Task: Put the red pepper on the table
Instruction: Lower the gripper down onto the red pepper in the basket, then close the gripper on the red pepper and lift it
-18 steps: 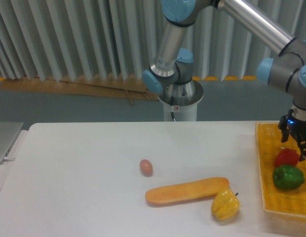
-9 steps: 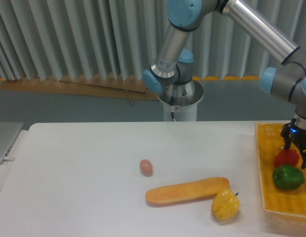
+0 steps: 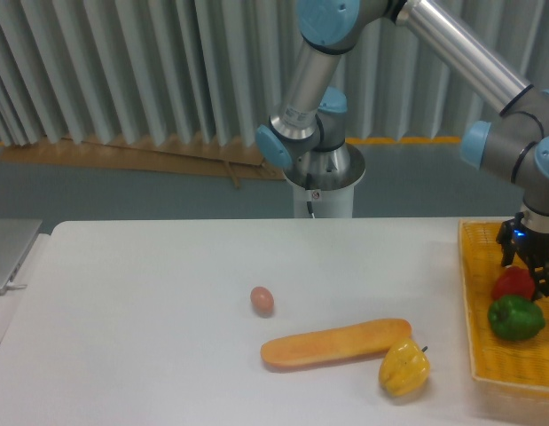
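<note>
In the single fixed camera view, the gripper hung at the far right edge of the scene, over the yellow woven basket, with its dark fingers spread apart and reaching down on either side of the red pepper. The pepper sat inside the basket, directly beneath the gripper and between its fingers; whether the fingers actually touched its skin could not be told at this scale. The green pepper lay just in front of the red one, touching or nearly so, on the side toward the camera. The pepper was roundish, with no clear long axis, so the grasp appeared to turn on the drop straight down. The worktop stretched to the left of the basket, carrying a yellow pepper, a long orange loaf-like thing and an egg.
</note>
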Controlling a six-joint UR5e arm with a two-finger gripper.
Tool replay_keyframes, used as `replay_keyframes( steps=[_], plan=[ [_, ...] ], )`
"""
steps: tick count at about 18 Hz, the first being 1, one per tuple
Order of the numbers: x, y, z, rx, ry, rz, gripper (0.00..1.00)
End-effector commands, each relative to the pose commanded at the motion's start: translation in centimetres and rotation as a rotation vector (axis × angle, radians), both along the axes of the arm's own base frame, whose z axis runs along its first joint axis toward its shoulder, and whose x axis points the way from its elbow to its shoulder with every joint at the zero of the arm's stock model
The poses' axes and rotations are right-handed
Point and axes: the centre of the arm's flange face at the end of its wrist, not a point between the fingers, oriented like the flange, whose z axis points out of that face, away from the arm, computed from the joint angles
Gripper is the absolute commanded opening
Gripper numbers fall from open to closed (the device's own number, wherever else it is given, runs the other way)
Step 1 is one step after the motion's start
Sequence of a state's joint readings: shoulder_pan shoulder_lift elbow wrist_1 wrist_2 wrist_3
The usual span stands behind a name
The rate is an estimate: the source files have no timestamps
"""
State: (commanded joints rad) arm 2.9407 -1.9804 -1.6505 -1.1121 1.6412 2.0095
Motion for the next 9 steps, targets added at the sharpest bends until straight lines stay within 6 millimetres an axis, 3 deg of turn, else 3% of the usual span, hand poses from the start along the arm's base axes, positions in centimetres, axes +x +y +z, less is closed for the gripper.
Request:
replay_keyframes(
  steps=[7, 8, 9],
  plan=[
    [0.6, 0.4, 1.3, -0.01, 0.02, 0.001, 1.0],
    [0.5, 0.3, 1.5, -0.009, 0.025, 0.001, 0.92],
    [0.4, 0.2, 1.7, -0.01, 0.028, 0.003, 0.64]
  ],
)
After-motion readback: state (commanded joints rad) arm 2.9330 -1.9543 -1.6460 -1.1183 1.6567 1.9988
